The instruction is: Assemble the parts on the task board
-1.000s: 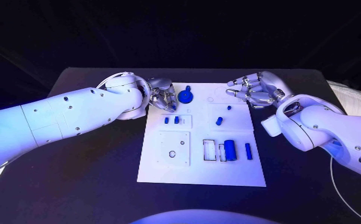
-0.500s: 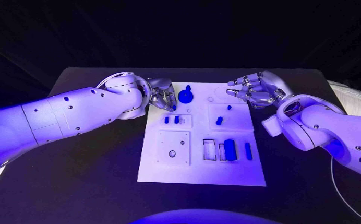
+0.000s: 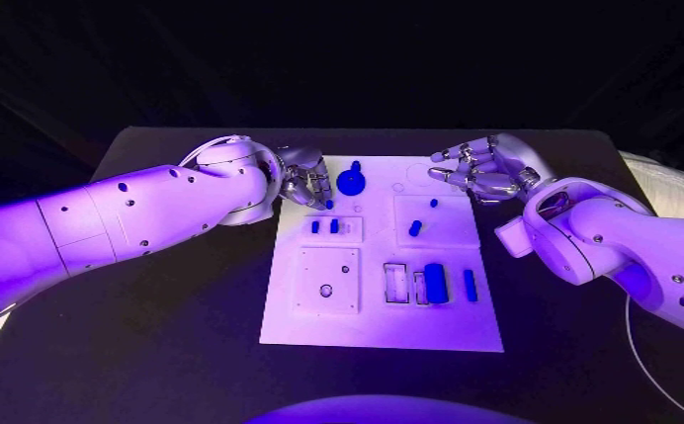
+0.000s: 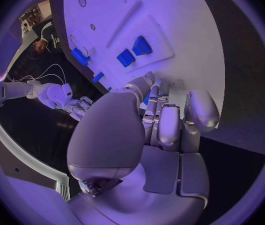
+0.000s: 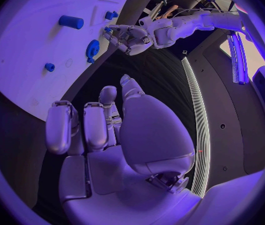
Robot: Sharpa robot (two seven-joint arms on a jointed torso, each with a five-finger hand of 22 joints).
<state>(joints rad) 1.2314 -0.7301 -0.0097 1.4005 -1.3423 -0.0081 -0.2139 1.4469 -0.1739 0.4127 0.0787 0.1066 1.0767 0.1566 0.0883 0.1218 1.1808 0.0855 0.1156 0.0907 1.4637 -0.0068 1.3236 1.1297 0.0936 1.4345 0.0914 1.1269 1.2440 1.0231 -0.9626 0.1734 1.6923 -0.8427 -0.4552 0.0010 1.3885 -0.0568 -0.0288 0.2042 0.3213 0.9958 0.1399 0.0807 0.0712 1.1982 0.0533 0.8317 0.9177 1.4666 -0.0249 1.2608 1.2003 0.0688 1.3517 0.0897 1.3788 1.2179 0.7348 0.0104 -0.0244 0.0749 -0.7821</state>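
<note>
Task board is laid on the black table with its long axis running away from the robot, blue parts set in its near recesses. A round blue part sits near its far left corner, just beside the left hand, whose fingers are curled; whether anything is held cannot be told. The right hand is seen at the far right corner, fingers loosely bent and empty
</note>
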